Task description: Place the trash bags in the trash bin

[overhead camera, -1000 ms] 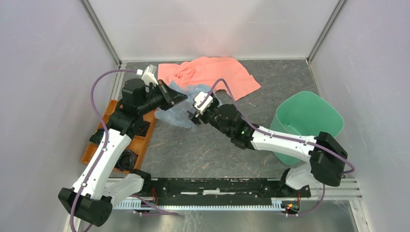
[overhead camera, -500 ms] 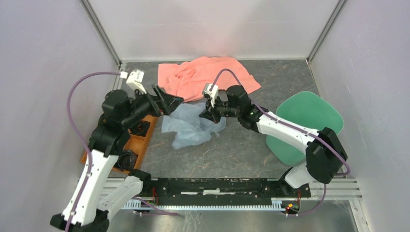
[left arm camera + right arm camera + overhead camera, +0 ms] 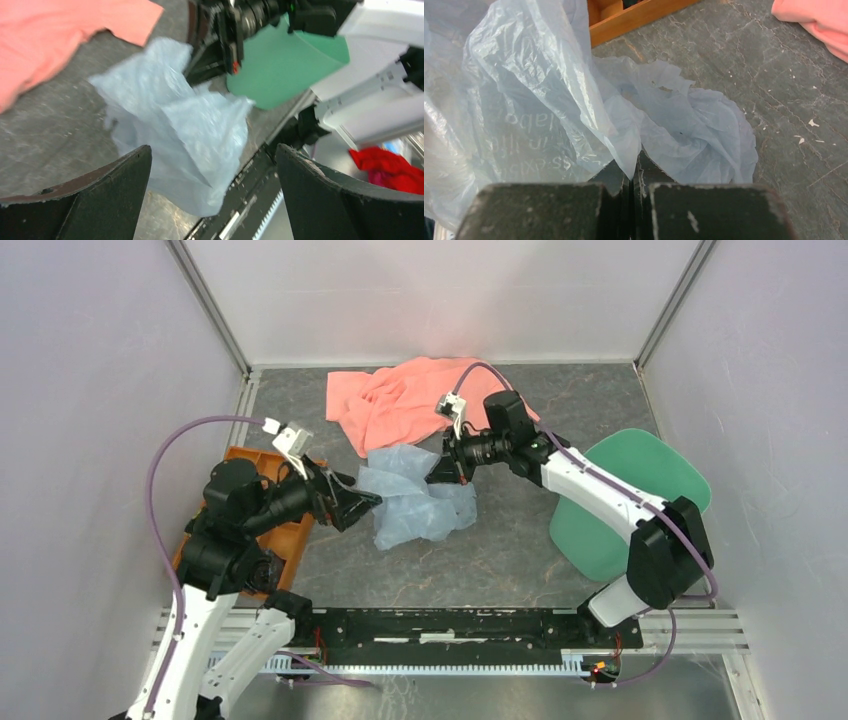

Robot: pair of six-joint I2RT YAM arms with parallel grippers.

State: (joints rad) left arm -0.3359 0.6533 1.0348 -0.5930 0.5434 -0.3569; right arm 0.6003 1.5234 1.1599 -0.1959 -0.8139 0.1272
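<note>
**Right gripper**: jaws pressed together, pinching a fold of the pale blue-grey trash bag. The rest of the bag hangs crumpled over the grey table between the arms.

**Left gripper**: jaws wide apart, empty, just beside the bag's left edge.

**Surroundings:** green trash bin at right, well apart from the bag; pink cloth behind; orange tray at left.

Trash bag: thin translucent film, crinkly, faintly glossy, pale lettering showing through. Under the bag, the table: matt grey, stone-mottled, scuffed. Behind the bag, pink cloth, soft and matt. Right of the bag, green bin, smooth plastic. Left, orange tray, smooth-faced.
</note>
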